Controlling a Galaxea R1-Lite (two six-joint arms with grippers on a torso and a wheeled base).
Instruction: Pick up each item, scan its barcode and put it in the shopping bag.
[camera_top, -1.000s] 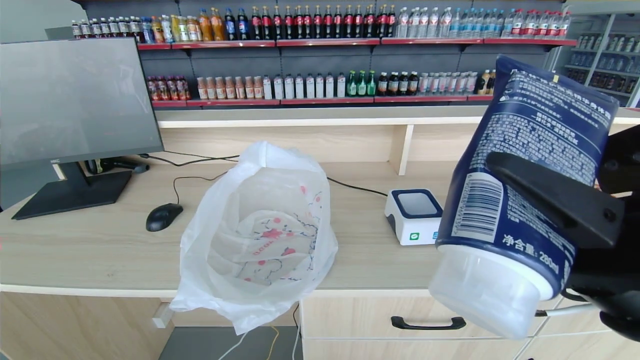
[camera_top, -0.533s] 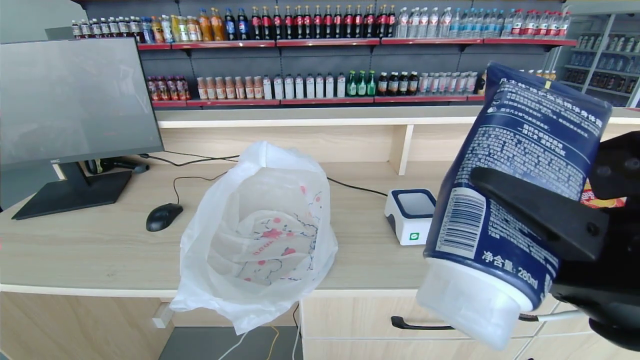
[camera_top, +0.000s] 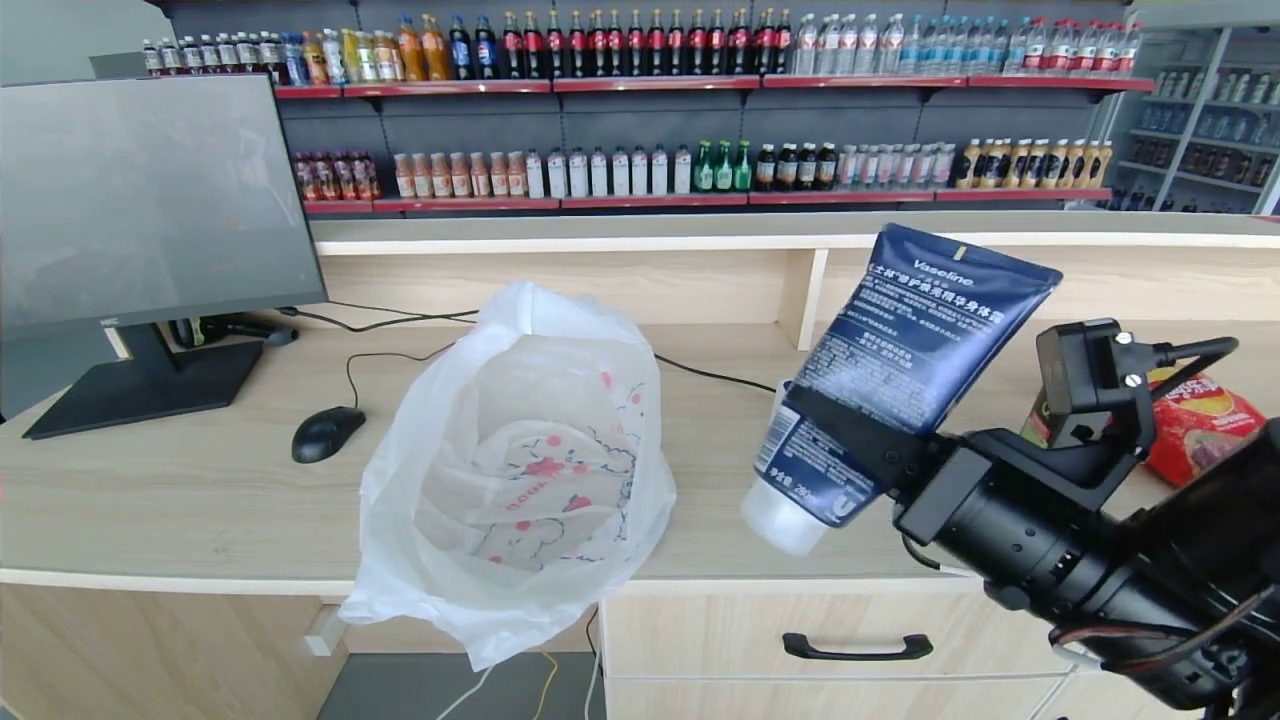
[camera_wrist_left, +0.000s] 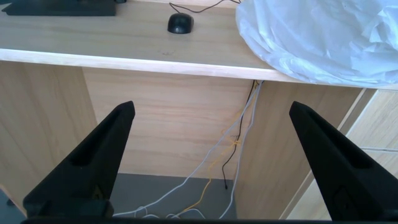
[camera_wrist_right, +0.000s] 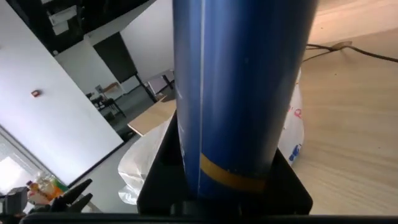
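Dark blue tube (camera_top: 905, 360) with white print and a white barcode patch, its cap (camera_top: 780, 520) a pale, translucent white. The shopping bag (camera_top: 520, 470) is see-through white, printed with red blobs and thin dark outlines. The counter (camera_top: 200, 500) is light wood grain, the mouse (camera_top: 327, 433) is black, and the snack packet (camera_top: 1195, 425) is red and yellow.

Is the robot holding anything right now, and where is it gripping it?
Yes: the right gripper holds the dark blue tube, clamped across its lower end just above the white cap, cap pointing down. The left gripper is open and empty.
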